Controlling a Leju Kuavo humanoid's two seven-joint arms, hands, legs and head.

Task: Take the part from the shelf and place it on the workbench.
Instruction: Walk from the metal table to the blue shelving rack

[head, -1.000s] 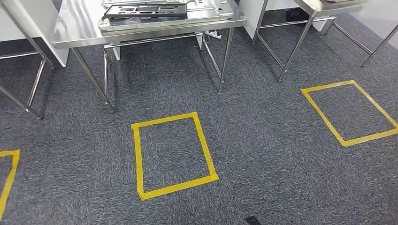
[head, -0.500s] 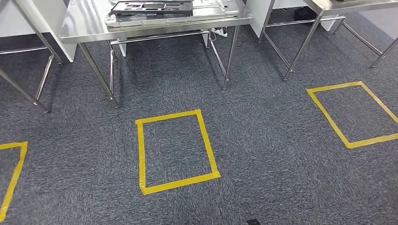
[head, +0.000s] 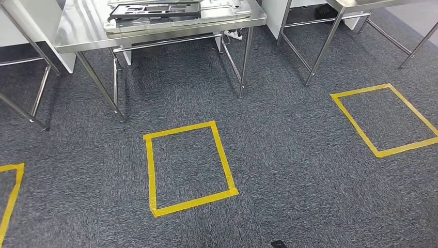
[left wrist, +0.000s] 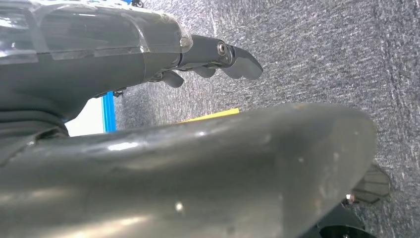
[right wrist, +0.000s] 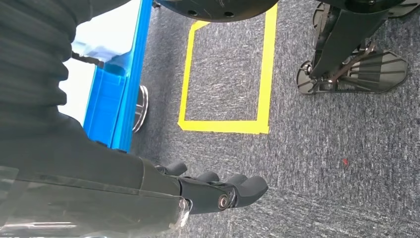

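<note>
We stand on the carpet facing the steel surface (head: 77, 36), both arms hanging with nothing in hand.

Across the last second the whole head view swayed a little while the taped squares kept their layout, so we read that as our own walking or turning, not as things moving. The nearest yellow square (head: 188, 168) sits at centre frame, another yellow square (head: 387, 119) at right. At the top left, on the surface, lies a dark flat part (head: 152, 9) on grey trays (head: 175, 19); whether it is the task's part we cannot tell. The wrist views add what the head view lacks: the left hand (left wrist: 213, 57) and right hand (right wrist: 213, 191) hang released, fingers loosely bent, grasping nothing, over carpet beside a blue frame (right wrist: 119, 99). We judge the fetch not yet made.
</note>
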